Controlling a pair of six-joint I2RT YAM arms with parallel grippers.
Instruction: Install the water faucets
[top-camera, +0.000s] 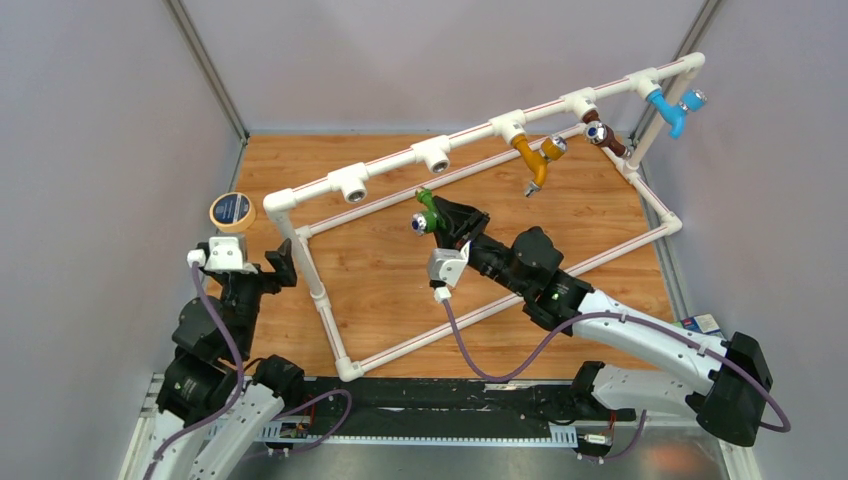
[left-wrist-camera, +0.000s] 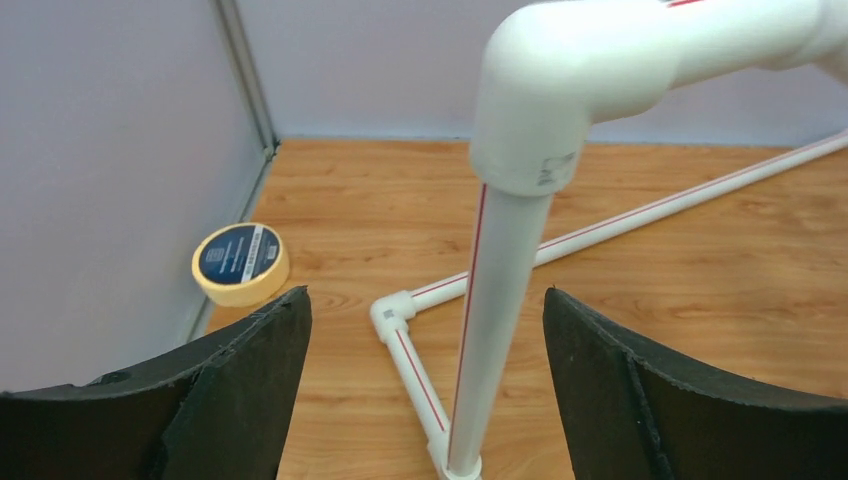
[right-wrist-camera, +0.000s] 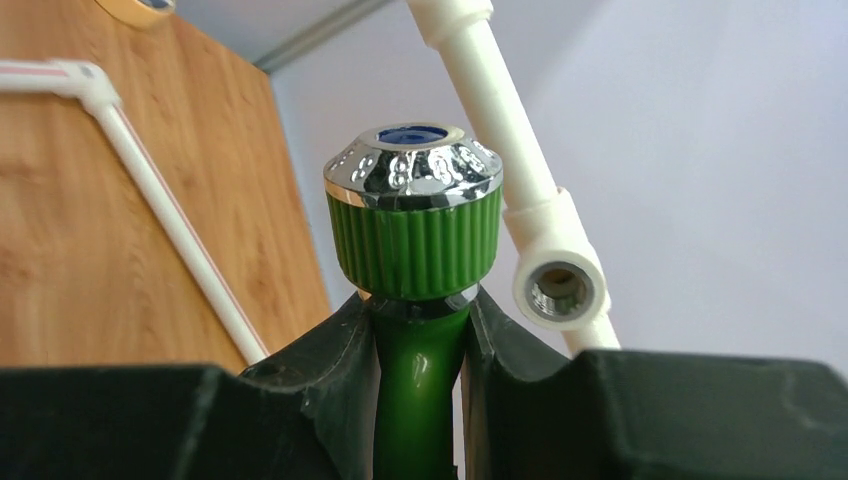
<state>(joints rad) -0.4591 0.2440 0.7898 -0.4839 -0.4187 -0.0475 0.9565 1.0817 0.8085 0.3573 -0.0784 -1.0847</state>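
Note:
My right gripper (top-camera: 437, 220) is shut on the green faucet (top-camera: 426, 213) and holds it in the air below the white pipe frame's top rail (top-camera: 470, 135). In the right wrist view the faucet (right-wrist-camera: 415, 250) stands between my pads, its silvery blue-dotted knob up, with an open threaded T fitting (right-wrist-camera: 558, 290) just to its right. The orange faucet (top-camera: 535, 158), brown faucet (top-camera: 605, 138) and blue faucet (top-camera: 668, 108) hang from fittings further right on the rail. My left gripper (top-camera: 283, 262) is open, its fingers short of the frame's upright post (left-wrist-camera: 497, 300).
A roll of tape (top-camera: 232, 211) lies on the wooden table at the far left, also seen in the left wrist view (left-wrist-camera: 240, 262). Two empty T fittings (top-camera: 350, 183) (top-camera: 433, 155) sit on the rail's left part. Grey walls close in on three sides.

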